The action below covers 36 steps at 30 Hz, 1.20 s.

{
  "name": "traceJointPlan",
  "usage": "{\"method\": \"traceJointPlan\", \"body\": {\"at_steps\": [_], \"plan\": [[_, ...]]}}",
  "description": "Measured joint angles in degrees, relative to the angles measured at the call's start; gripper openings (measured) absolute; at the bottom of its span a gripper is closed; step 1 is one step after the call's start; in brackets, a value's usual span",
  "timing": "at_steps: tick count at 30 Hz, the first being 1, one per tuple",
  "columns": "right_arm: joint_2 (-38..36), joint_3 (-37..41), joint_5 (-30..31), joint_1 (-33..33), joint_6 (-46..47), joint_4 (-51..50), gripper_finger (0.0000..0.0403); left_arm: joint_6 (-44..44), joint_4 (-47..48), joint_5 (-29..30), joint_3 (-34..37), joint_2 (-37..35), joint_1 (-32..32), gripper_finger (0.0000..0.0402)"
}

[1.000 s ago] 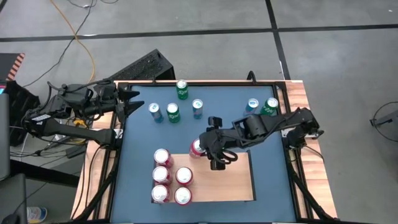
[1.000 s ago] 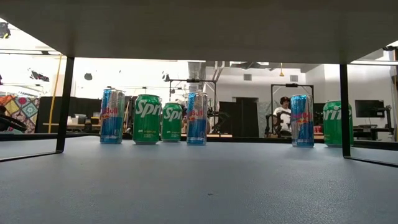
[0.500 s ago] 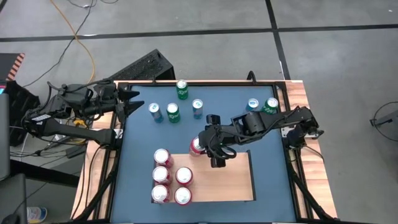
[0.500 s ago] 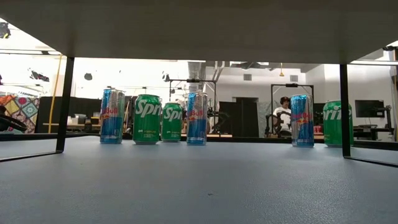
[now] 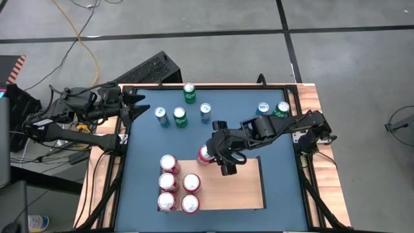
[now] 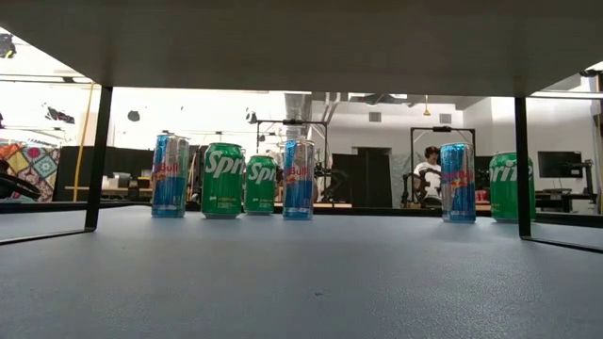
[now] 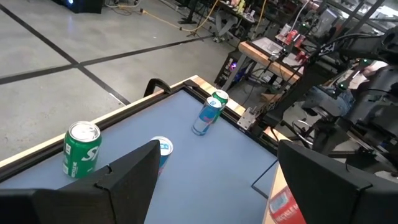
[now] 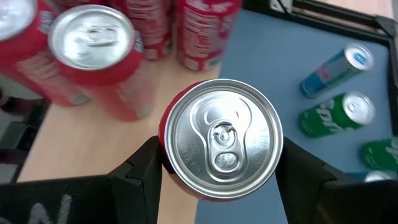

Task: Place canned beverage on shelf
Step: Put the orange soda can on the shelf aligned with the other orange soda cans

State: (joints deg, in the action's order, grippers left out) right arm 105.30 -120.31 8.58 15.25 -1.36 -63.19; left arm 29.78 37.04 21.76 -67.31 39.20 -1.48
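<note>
Table: shelf (image 5: 242, 188) holds five cans | right gripper (image 5: 217, 153) clamps red can (image 8: 217, 140), you've edged it shelfward | left gripper (image 7: 211, 180) open, parked.

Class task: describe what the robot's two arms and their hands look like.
Both arms are dark, jointed and bulky, with black cabling along them. The left hand and right hand each end in two broad, flat matte-black fingers. No markings are legible.
</note>
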Motion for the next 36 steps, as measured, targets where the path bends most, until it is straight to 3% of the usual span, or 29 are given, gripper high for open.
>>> {"method": "traceJointPlan", "body": {"at_steps": [7,31,36], "plan": [[0.0,0.0,-4.6,0.0,-2.4,0.0,0.0226,0.5,0.0,0.0,0.0,0.0,0.0,0.0309],[4.9,0.0,-7.1,1.6,-3.1,-0.4,0.0227,1.9,1.0,0.0,0.0,0.0,0.0,0.0309],[4.9,0.0,-7.2,1.6,-1.6,-0.4,0.0249,1.8,1.0,0.0,0.0,0.0,0.0,0.0309]]}}
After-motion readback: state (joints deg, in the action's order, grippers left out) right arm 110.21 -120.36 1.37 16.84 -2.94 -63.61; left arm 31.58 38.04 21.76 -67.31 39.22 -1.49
